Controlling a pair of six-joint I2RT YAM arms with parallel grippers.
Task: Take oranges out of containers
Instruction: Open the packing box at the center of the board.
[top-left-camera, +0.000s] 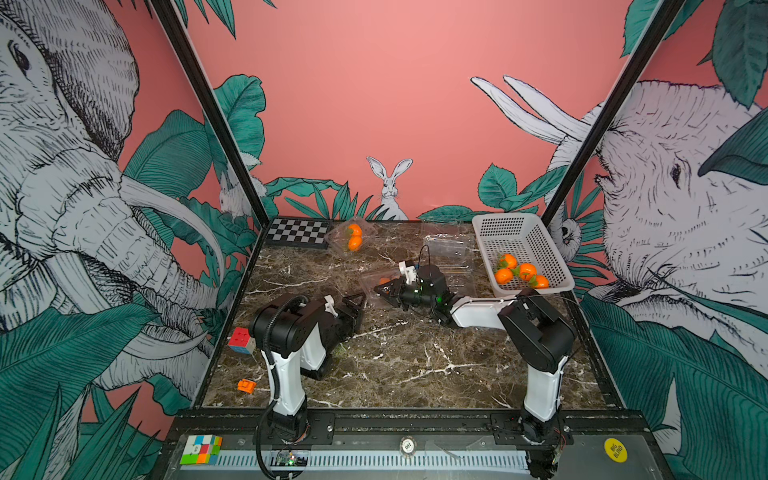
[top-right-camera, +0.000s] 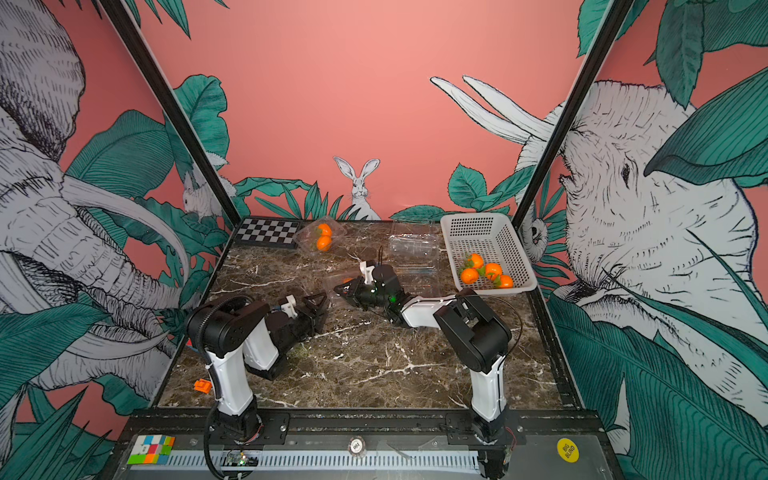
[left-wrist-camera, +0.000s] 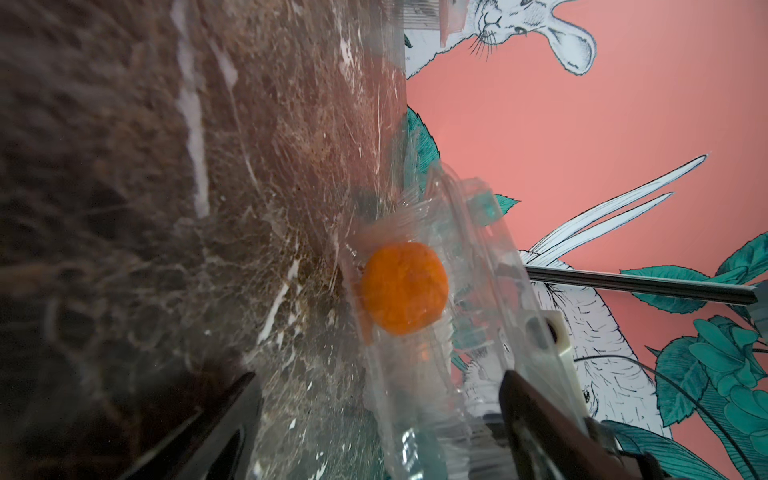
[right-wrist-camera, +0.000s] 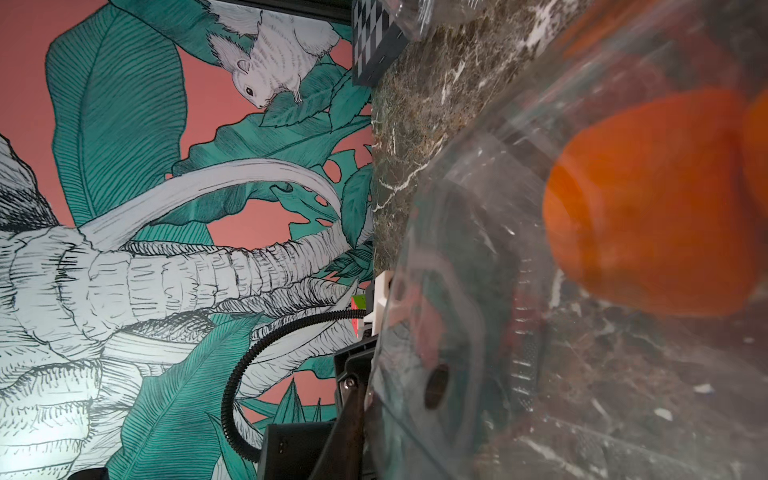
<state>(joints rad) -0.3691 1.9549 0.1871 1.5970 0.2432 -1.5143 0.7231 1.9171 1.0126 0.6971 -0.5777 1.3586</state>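
"On the left half of the surface (top-left-camera: 415, 357), how is the left end effector (top-left-camera: 357, 299) set?" asks the trainee.

"Jaws spread wide, gripping nothing," the technician replies. "It lies low and points at the middle container (top-left-camera: 376, 277). In the left wrist view, that container's near end sits between the parted fingers. Judgement: it is placed to work the lid or reach inside."

"And behind it?"

"Rear container (top-left-camera: 338, 240), lid down, two oranges (top-left-camera: 354, 230) inside. Neither arm is near it."

"Why is the right end effector (top-left-camera: 384, 289) at the middle container?"

"Its jaws are pinched nearly together on that container's clear wall. Judgement: this steadies the light plastic so it cannot slide. One orange (left-wrist-camera: 403, 289) shows inside, and the right wrist view suggests a second beside it."

"Further right?"

"Two empty containers (top-left-camera: 451, 249), lids open. Then the white basket (top-left-camera: 505, 217), with four oranges (top-left-camera: 528, 271) lying in its near end. Judgement: about half the job is done."
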